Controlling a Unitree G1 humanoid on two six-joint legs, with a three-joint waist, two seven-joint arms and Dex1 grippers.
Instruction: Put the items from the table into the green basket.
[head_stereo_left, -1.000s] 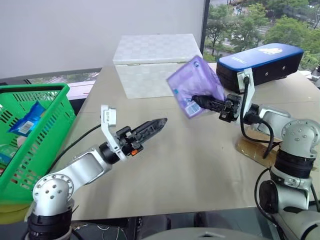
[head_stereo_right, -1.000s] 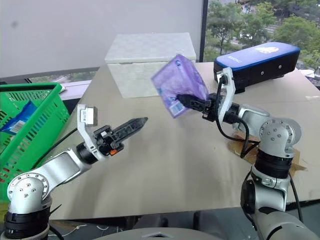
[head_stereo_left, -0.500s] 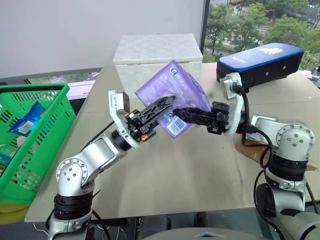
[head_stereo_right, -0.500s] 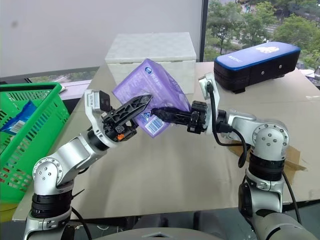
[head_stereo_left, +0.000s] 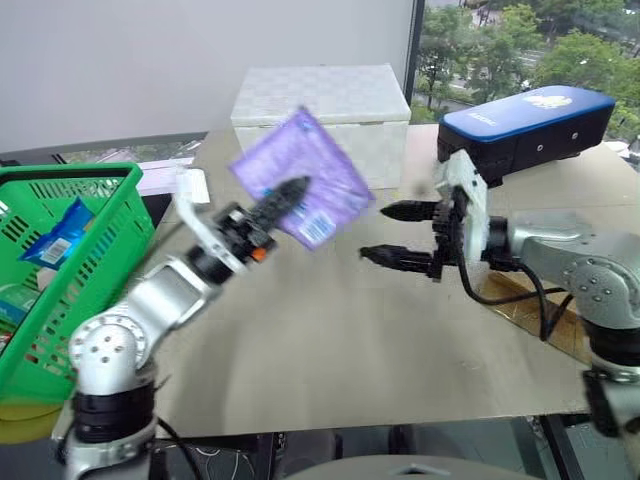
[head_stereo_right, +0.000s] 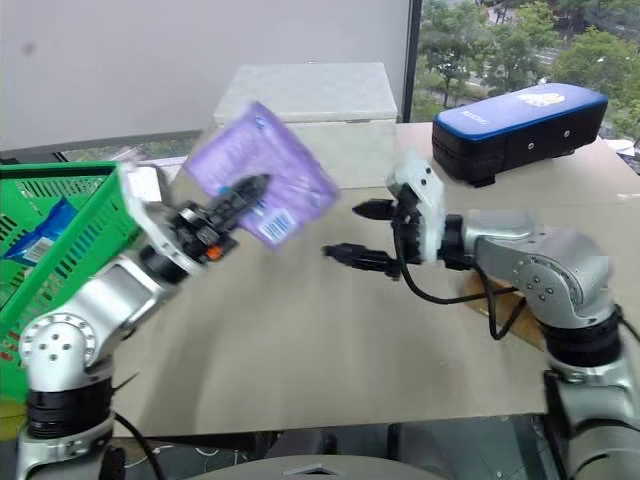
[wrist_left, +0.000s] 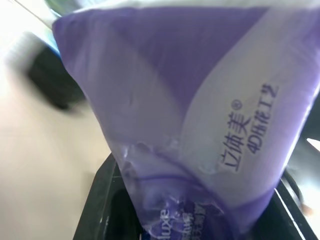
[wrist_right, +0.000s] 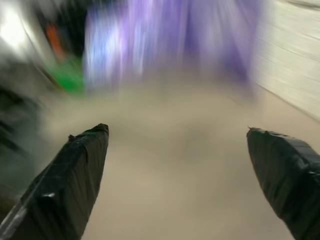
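Note:
The lilac-purple soft pack (head_stereo_left: 312, 182) hangs in the air above the table (head_stereo_left: 330, 340), and my left gripper (head_stereo_left: 286, 190) is shut on its lower edge. In the left wrist view the pack (wrist_left: 200, 100) sits between the black fingers (wrist_left: 102, 200). My right gripper (head_stereo_left: 378, 232) stands open and empty a short way to the right of the pack, fingers pointing toward it. In the right wrist view the gripper (wrist_right: 176, 131) has its two tips wide apart, with the pack (wrist_right: 165, 40) blurred beyond. The green basket (head_stereo_left: 100, 185) stands at the table's left edge, left of the pack.
A large white woven box (head_stereo_left: 320, 100) stands at the back of the table behind the pack. A blue-topped black case (head_stereo_left: 525, 120) lies at the back right. A blue packet (head_stereo_left: 60, 235) lies inside the basket. A brown cardboard box lies on the table under my right arm.
My left gripper shut on the purple pack and carried it up and left, toward the basket. My right gripper let go of the pack, opened wide and drew back to the right.

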